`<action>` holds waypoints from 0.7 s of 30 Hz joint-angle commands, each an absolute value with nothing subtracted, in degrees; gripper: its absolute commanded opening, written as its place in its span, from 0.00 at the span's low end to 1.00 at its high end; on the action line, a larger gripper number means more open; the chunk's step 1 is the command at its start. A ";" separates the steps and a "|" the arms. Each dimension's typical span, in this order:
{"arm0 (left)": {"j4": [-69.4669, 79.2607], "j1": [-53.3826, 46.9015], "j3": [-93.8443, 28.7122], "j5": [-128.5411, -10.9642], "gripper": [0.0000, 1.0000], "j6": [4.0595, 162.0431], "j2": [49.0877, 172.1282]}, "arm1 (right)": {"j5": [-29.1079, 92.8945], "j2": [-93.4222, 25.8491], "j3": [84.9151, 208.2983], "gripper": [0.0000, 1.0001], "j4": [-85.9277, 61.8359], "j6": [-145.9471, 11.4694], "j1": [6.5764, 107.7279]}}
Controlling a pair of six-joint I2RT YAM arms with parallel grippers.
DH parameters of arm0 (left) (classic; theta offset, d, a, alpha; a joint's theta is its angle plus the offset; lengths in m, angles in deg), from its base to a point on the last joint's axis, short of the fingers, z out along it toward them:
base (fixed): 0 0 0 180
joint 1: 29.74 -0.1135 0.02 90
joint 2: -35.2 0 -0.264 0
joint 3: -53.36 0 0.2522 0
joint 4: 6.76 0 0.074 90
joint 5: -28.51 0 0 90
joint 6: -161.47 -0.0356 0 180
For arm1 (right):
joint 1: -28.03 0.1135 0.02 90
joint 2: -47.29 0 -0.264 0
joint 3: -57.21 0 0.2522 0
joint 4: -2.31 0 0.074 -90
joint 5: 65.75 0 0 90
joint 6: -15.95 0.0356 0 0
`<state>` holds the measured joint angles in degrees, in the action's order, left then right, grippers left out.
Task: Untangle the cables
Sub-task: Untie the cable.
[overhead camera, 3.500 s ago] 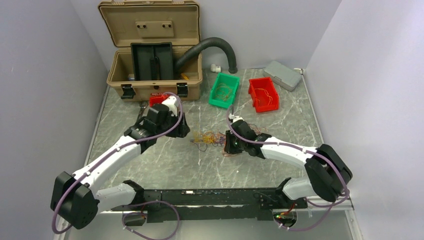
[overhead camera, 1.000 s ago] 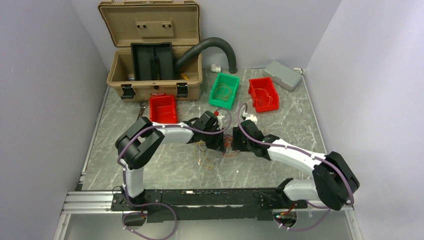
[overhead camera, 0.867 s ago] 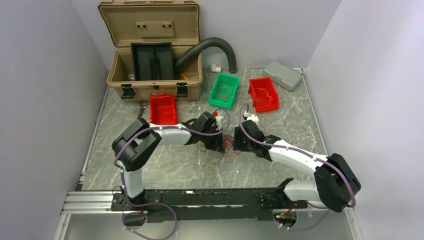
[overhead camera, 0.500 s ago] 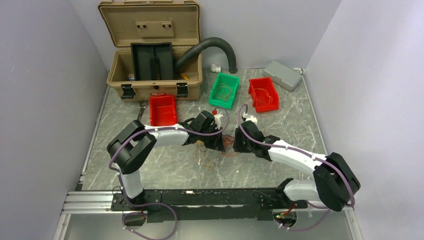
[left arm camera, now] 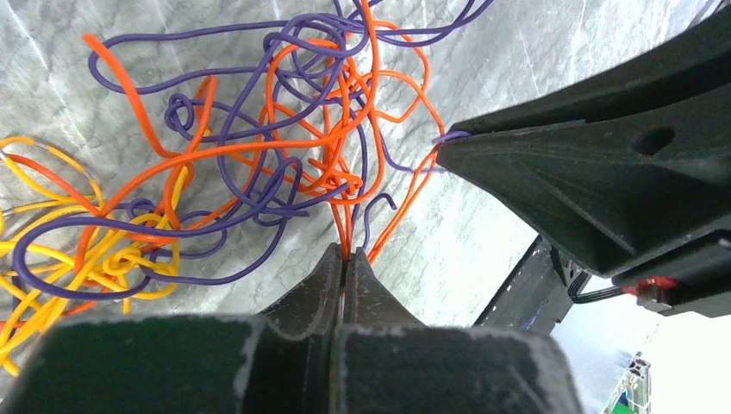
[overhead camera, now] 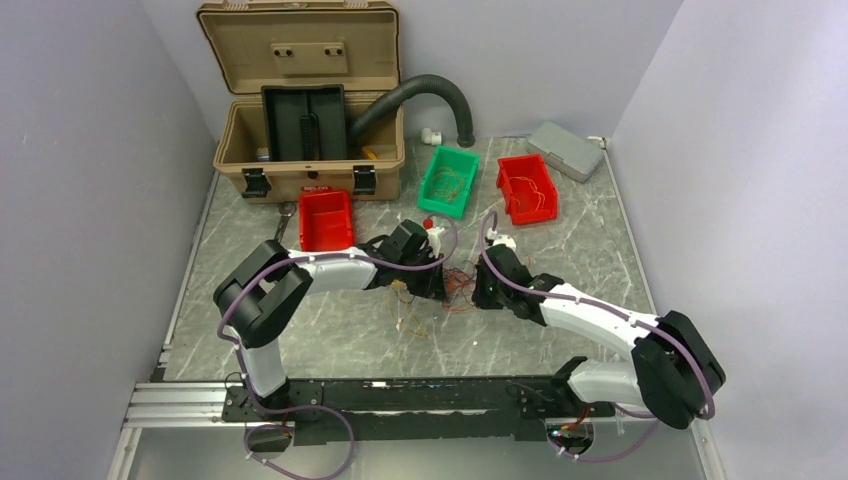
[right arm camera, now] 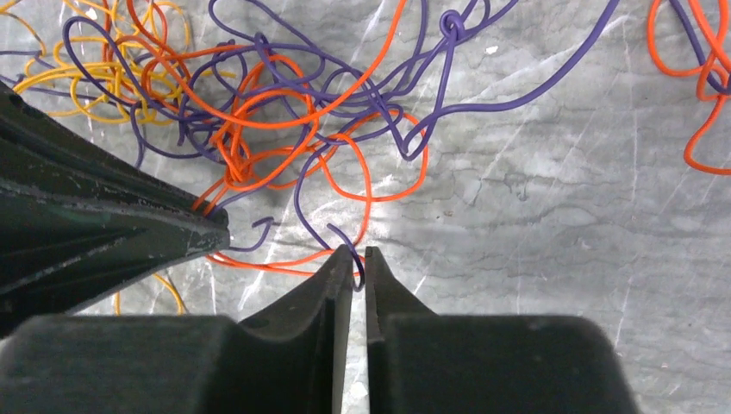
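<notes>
The cables (overhead camera: 457, 284) form a tangle of thin orange, purple and yellow wires at the table's middle, between my two grippers. My left gripper (left arm camera: 345, 255) is shut on a couple of orange strands (left arm camera: 343, 226) that run up into the knot (left arm camera: 284, 147); in the top view it (overhead camera: 441, 284) sits at the tangle's left. My right gripper (right arm camera: 358, 255) faces it from the right (overhead camera: 478, 292). Its jaws stand a narrow gap apart, with a purple loop (right arm camera: 340, 236) hanging between the tips. A yellow bunch (left arm camera: 112, 259) lies at the left.
An open tan case (overhead camera: 300, 150) and a black hose (overhead camera: 430, 90) stand at the back. A green bin (overhead camera: 448, 180) and a red bin (overhead camera: 527, 187) hold wires; another red bin is empty. A grey box (overhead camera: 566, 150) lies back right. A separate orange wire (right arm camera: 702, 86) lies apart.
My right gripper's jaws have narrowed around the purple loop and the arm has shifted slightly. The left gripper has come down to the tangle and shut on the orange strands.
</notes>
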<state>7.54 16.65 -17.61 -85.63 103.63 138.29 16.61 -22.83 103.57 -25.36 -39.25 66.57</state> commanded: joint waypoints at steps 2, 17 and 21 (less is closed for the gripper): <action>6.33 16.06 -17.57 -85.50 0.00 102.77 135.66 | 16.16 -20.94 103.37 0.00 -26.92 -38.70 66.33; 9.71 14.27 -13.75 -83.24 0.00 100.75 131.76 | -15.60 -18.20 110.21 0.00 -47.03 -28.50 62.30; 9.93 12.79 -11.47 -82.92 0.00 100.52 129.86 | -16.82 -13.27 109.64 0.00 -48.59 -26.13 56.17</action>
